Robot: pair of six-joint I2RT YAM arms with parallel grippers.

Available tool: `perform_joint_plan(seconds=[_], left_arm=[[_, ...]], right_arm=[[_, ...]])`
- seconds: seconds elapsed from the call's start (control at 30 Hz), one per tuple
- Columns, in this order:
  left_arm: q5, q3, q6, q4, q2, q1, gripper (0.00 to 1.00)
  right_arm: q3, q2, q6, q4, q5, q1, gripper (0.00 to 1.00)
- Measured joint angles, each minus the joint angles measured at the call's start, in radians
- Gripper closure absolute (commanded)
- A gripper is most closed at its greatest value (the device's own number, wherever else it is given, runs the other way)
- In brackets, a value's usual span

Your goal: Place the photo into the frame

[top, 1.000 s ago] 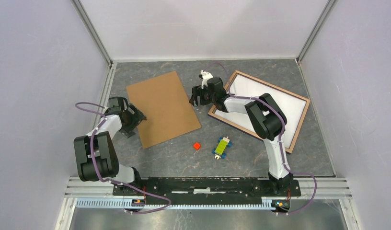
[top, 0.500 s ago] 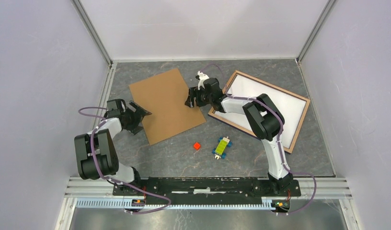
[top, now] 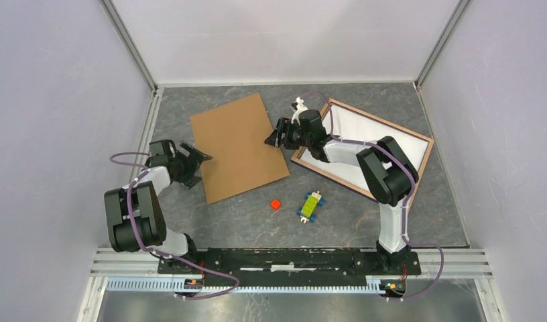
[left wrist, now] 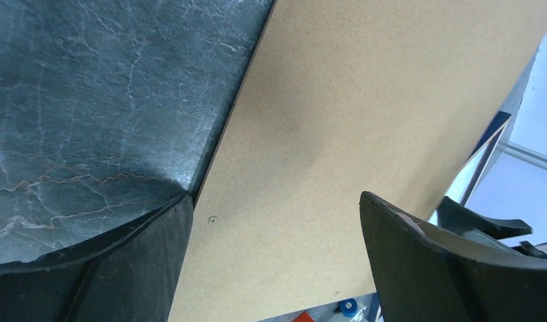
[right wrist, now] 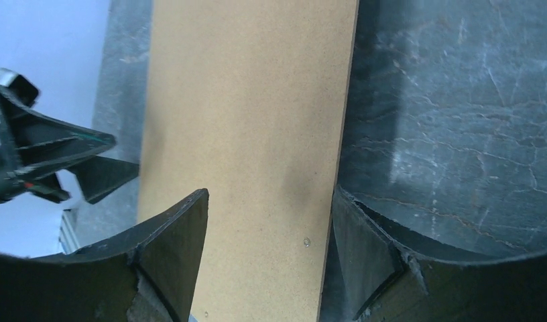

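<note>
Right gripper point(top: 273, 136): black fingers partly parted, nothing pinched. They straddle the right long edge of the plain brown rectangular backing board point(top: 238, 147), one finger over the board, the other at its edge above the dark grey marbled table point(top: 257, 228)

Left gripper point(top: 198, 166): jaws spread wide, empty, set across the board's opposite edge

Board flat, skewed, left of centre

Large thin rectangular picture frame point(top: 385, 121), light brown wooden rim, flat just right of the board, under the right arm. A white panel point(top: 395, 137) fills it

Photo: cannot tell whether the white panel is its back

Small red cube point(top: 275, 203) and green-and-blue toy block point(top: 311, 204) near the board's near corner
</note>
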Motion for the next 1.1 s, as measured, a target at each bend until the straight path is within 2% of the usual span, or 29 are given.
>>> perform_joint_plan(seconds=[0.17, 0.33, 0.5, 0.77, 0.97, 1.1], left_arm=[[-0.009, -0.009, -0.012, 0.010, -0.008, -0.034, 0.00], [-0.013, -0.010, -0.050, 0.013, -0.008, -0.126, 0.00], [-0.005, -0.026, -0.098, 0.035, -0.011, -0.180, 0.00], [0.053, -0.085, -0.162, 0.132, -0.012, -0.239, 0.00], [0.083, -0.093, -0.164, 0.141, -0.007, -0.249, 0.00], [0.101, -0.093, -0.164, 0.142, -0.001, -0.251, 0.00]], right_arm=[[-0.005, -0.058, 0.008, 0.018, 0.013, -0.001, 0.28], [-0.105, -0.129, 0.013, 0.066, 0.044, -0.035, 0.28], [-0.148, -0.135, -0.002, 0.042, 0.030, -0.081, 0.27], [-0.114, -0.129, -0.183, -0.167, -0.031, -0.145, 0.20], [0.068, -0.103, -0.405, -0.402, -0.039, -0.139, 0.17], [0.182, -0.070, -0.482, -0.489, -0.024, -0.138, 0.18]])
